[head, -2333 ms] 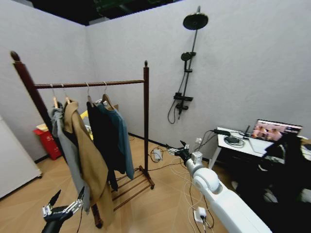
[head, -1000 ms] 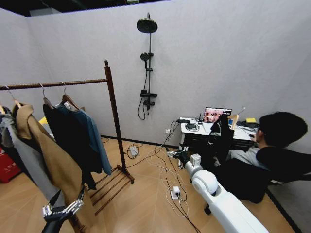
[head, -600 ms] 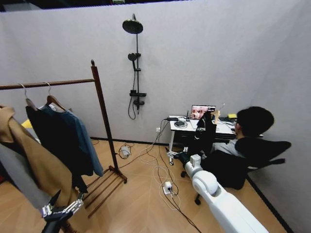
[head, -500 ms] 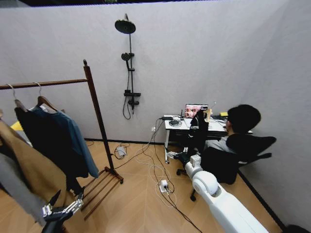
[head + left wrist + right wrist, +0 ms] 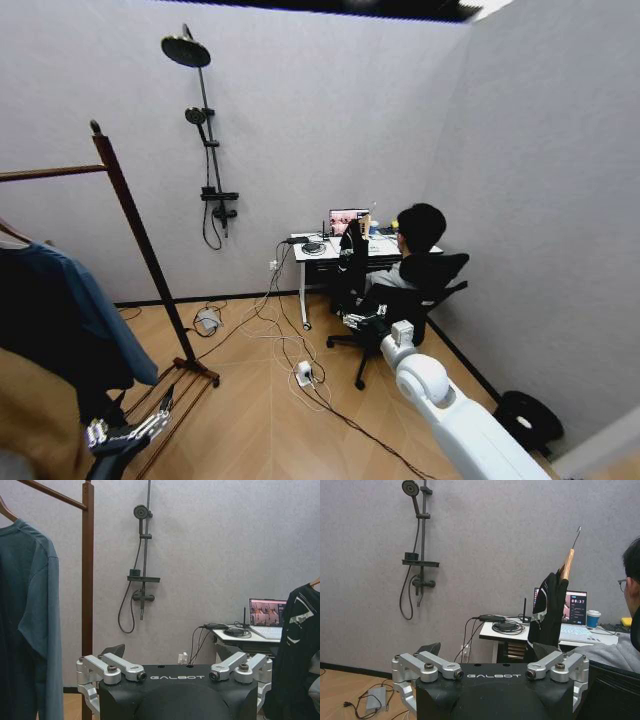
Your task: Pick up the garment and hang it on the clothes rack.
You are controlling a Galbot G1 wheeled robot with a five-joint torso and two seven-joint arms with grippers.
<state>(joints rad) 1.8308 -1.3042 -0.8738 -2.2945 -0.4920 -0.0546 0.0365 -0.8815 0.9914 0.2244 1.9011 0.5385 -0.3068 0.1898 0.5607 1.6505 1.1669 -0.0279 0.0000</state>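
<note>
Head view, left edge: tall dark reddish-brown wooden clothes rack [image 5: 135, 235] with one knob-topped post and its top bar running out of the frame. The dark teal-blue soft-cloth garment [image 5: 95, 310] hangs from that bar at mid-left, beside a black coat [image 5: 40, 330]; a tan coat [image 5: 35, 420] fills the lower left corner. Left tool [image 5: 128, 430] low at lower left, fingers spread apart, holding nothing. Right tool [image 5: 362, 320] at frame centre, raised in free air, fingers apart as far as the wrist view shows, also empty. White counter [image 5: 315, 252] with laptop sits at centre, against the wall.
</note>
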